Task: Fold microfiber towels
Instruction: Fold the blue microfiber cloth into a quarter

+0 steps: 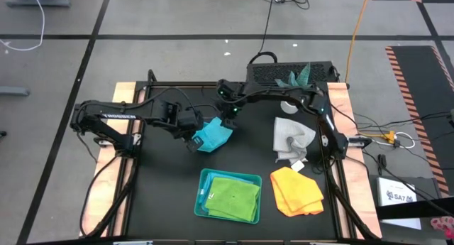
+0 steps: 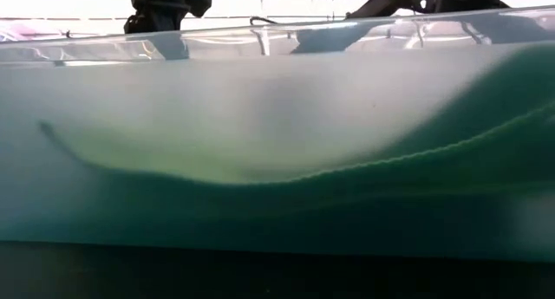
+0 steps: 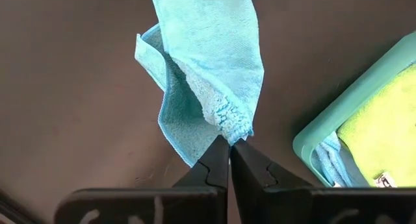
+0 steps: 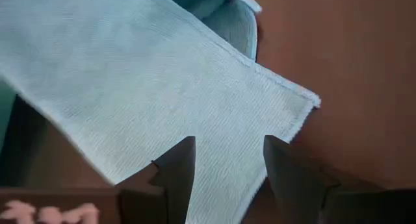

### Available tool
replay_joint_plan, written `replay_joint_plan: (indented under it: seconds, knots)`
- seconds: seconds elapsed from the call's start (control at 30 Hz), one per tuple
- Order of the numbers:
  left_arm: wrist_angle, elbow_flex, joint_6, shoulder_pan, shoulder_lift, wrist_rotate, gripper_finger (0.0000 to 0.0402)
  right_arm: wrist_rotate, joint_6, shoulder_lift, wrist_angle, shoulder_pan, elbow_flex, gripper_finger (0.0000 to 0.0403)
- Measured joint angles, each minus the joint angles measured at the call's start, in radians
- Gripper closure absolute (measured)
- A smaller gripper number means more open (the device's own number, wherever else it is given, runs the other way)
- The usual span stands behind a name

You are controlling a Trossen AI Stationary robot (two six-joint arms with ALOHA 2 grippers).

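Observation:
A turquoise blue towel (image 1: 213, 135) is near the table's middle, and my left gripper (image 1: 193, 142) is shut on it. My right gripper (image 1: 228, 119) reaches in from the far side. It stands open over the same towel's far end (image 4: 162, 87), one finger on each side of a flat strip of the cloth. A lime green towel (image 1: 233, 197) lies in the teal tray (image 1: 202, 192). A pale grey-white towel (image 1: 292, 137) and a yellow-orange towel (image 1: 296, 191) lie on the right side of the table. My left gripper pinches one corner of the turquoise towel (image 3: 235, 132) between its two fingertips (image 3: 218, 160), coming from above and pointing steeply down. At least two layers meet at that corner. The cloth hangs slack beyond the fingers. My right gripper's open fingers (image 4: 185, 162) lie over the cloth; whether they touch it I cannot tell.
Another bluish cloth (image 1: 294, 78) lies on a black box at the table's far edge. The tray stands near the front edge, close below my left gripper. The tray's wall (image 2: 277, 117) fills the low view and hides the table.

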State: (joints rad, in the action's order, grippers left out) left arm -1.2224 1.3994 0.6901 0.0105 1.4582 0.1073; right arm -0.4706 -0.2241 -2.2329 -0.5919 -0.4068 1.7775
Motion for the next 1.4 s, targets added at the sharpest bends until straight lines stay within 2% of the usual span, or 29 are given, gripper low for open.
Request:
replay_joint_plan:
  seconds: [0.3,0.43,0.57,0.67,0.9,1.07,1.17,1.4]
  knots:
    - [0.002,0.000,-0.005,0.000,0.000,-0.001,0.0391,-0.007,0.101,-0.006,0.011,-0.002,0.015,0.0230]
    - [0.001,0.000,-0.008,0.000,0.000,-0.001,0.0394,-0.053,0.195,0.010,-0.099,-0.006,0.015,0.0231]
    - [0.000,0.000,-0.014,0.000,0.000,-0.002,0.0396,-0.054,0.175,0.050,-0.198,-0.006,0.015,0.0231]
    - [0.000,0.000,-0.022,0.000,0.000,-0.002,0.0388,-0.057,0.164,0.067,-0.208,-0.010,0.015,0.0231]
    - [0.000,0.000,-0.054,0.000,0.000,-0.002,0.0397,-0.080,0.239,0.054,-0.311,-0.032,0.014,0.0232]
    - [-0.001,0.000,-0.059,0.000,0.000,-0.003,0.0387,-0.083,0.267,0.053,-0.227,-0.051,-0.005,0.0232]
    - [-0.001,0.000,-0.059,0.000,0.000,-0.003,0.0394,-0.097,0.302,0.041,-0.196,-0.062,-0.015,0.0232]
    - [0.000,0.000,-0.059,0.000,0.000,-0.004,0.0386,-0.112,0.307,0.027,-0.186,-0.062,-0.025,0.0232]
